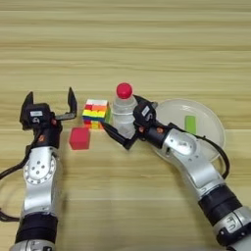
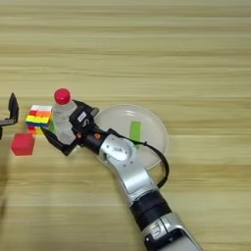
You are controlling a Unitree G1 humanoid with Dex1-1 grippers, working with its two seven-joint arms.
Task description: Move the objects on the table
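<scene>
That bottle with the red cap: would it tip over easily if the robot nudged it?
Probably. The bottle stands upright, taller than wide, and looks clear and empty, so likely light. The right gripper has its fingers around the lower body; a push there may slide rather than topple it.

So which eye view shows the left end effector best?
The left eye view: the left end effector shows whole, fingers spread open, beside the red cube. The right eye view catches only one finger at its left edge.
</scene>
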